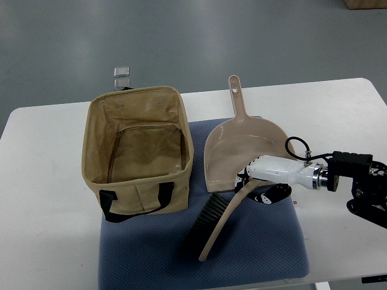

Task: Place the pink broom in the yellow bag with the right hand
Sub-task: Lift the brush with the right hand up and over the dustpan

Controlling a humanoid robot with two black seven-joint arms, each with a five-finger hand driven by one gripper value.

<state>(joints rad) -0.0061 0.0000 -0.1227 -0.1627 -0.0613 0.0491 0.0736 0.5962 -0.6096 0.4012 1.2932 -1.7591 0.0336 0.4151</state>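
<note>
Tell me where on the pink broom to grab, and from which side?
Grip the curved handle, upper end, from above on the right. The pink broom lies flat on the blue mat, its dark bristles toward the yellow bag. The right hand is already at that end, by the dustpan.

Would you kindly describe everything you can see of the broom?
The broom is a small hand brush with a curved beige-pink handle, apparently plastic, and a row of dark bristles. It lies slanted on the blue mat, bristles toward the bag. The right hand closes on its upper handle end, beside the dustpan.
</note>
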